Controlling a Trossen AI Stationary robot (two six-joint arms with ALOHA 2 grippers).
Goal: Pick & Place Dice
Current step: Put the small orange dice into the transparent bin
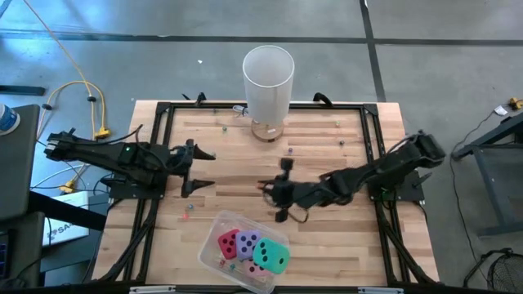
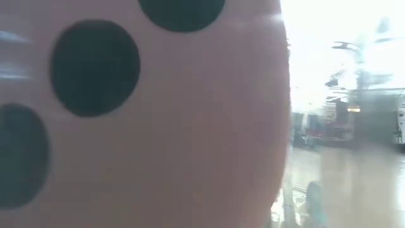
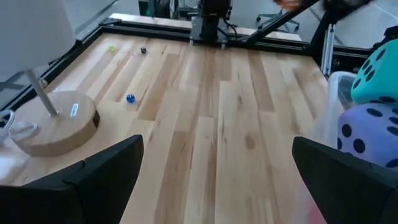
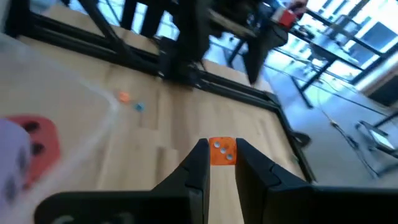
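Note:
Four foam dice sit in a clear plastic tub [image 1: 214, 253] near the table's near edge: red [image 1: 228, 241], purple [image 1: 248, 242], teal-green [image 1: 271, 255] and pink [image 1: 255, 269]. The pink die [image 2: 158, 126] fills most of the low view. My right gripper [image 1: 268, 189] is at the table's middle, just beyond the tub, shut on a tiny orange cube with pale pips [image 4: 222, 151]. My left gripper [image 1: 204, 169] waits open at the left, its fingers wide apart [image 3: 214, 174]; the teal-green die [image 3: 379, 68] and the purple die [image 3: 367, 127] show beside it. My right gripper pinches the tiny orange cube [image 4: 222, 152] between its two fingertips, one finger on each opposite side face. The fingers reach in from the table's right, pointing left. The cube is well off the wood.
A tall white cylinder [image 1: 268, 73] stands on a round wooden base [image 3: 53, 121] at the far edge. Small coloured beads lie scattered on the wood, such as a blue one [image 3: 130, 98] and an orange one [image 4: 124, 96]. A black frame rail [image 1: 163, 114] borders the table.

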